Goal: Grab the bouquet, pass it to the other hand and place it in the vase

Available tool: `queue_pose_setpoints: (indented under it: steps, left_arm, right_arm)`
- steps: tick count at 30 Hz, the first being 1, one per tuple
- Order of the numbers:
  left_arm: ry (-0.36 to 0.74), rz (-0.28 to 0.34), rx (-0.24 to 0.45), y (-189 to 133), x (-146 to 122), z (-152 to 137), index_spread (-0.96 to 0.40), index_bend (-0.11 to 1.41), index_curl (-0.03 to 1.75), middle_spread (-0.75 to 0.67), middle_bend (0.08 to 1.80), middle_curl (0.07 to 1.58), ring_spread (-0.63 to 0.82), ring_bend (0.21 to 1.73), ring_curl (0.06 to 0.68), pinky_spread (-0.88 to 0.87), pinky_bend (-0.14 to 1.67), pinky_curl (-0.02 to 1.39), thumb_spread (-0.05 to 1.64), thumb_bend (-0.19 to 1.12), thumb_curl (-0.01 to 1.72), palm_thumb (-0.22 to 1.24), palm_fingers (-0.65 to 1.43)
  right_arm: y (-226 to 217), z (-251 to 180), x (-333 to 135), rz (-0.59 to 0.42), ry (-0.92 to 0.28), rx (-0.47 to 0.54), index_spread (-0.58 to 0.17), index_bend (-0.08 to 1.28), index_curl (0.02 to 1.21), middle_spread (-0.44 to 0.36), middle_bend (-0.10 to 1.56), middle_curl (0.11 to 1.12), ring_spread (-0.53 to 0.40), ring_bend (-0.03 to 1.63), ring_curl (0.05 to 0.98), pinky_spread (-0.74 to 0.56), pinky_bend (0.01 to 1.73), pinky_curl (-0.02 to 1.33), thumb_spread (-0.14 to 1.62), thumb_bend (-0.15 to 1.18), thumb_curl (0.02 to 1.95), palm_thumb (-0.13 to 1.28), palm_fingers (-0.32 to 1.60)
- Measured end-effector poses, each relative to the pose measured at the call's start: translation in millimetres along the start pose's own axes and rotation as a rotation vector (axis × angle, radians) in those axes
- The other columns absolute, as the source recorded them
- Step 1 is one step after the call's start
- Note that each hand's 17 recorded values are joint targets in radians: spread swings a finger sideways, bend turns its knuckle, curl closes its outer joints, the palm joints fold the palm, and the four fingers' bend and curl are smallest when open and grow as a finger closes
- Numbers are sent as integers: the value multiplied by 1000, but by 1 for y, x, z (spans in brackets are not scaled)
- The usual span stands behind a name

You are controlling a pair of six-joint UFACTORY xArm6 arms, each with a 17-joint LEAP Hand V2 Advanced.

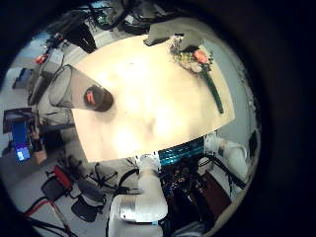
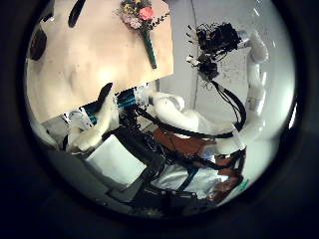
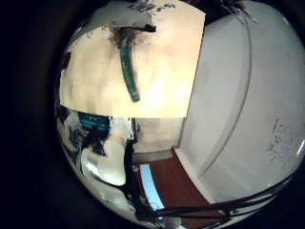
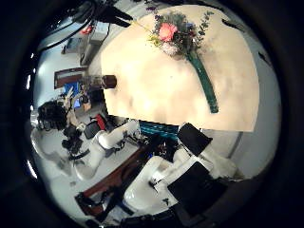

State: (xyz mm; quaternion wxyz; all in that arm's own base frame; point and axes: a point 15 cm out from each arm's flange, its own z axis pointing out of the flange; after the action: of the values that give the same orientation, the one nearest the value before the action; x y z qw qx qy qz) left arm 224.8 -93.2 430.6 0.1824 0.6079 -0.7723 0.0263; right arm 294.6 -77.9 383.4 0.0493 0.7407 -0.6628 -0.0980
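Observation:
The bouquet (image 1: 197, 59) lies flat on the table (image 1: 148, 109), flower heads at one end and a long wrapped stem (image 1: 213, 91) pointing toward the table edge. It also shows in the left thumb side palm view (image 2: 143, 22), in the right thumb side palm view (image 4: 177, 34), and its stem in the right little finger side palm view (image 3: 129, 72). My right hand (image 2: 213, 46) and left hand (image 4: 55, 116) hang high above the table, fingers relaxed, holding nothing.
Both white arms rise from the table's near edge (image 1: 138, 202). Chairs (image 1: 74, 193) and cluttered desks (image 1: 20, 138) stand on the floor beside the table. A plain wall (image 3: 238, 105) runs along one side.

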Motion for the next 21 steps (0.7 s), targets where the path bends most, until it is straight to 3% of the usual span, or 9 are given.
queue_pose_setpoints:
  steps: [3, 11, 21]
  left_arm:
    - [38, -19, 39, 5, 2, -11, 51, 135, 291, 255, 210, 379, 461, 637, 201, 551, 575, 149, 1016, -19, 434, 700, 123]
    - [65, -39, 49, 3, 2, -14, 48, 150, 280, 258, 229, 384, 455, 666, 209, 549, 609, 151, 1012, -24, 432, 707, 106]
    - [46, 32, 16, -2, 14, -1, 48, 158, 284, 258, 244, 386, 454, 689, 211, 546, 617, 144, 1023, -26, 427, 683, 95]
  right_arm:
    - [-3, -4, 4, -31, 5, -6, -339, 152, 259, 26, 274, 337, 71, 749, 182, 404, 814, 258, 985, -23, 464, 748, 100]
    - [-7, -25, 13, -47, 20, 40, -351, 154, 260, 14, 281, 344, 62, 756, 191, 404, 795, 241, 993, -24, 469, 758, 128]
    - [2, -30, 20, 40, -70, 97, -347, 165, 266, -10, 339, 360, 29, 795, 196, 395, 780, 217, 1117, -27, 421, 616, 257]
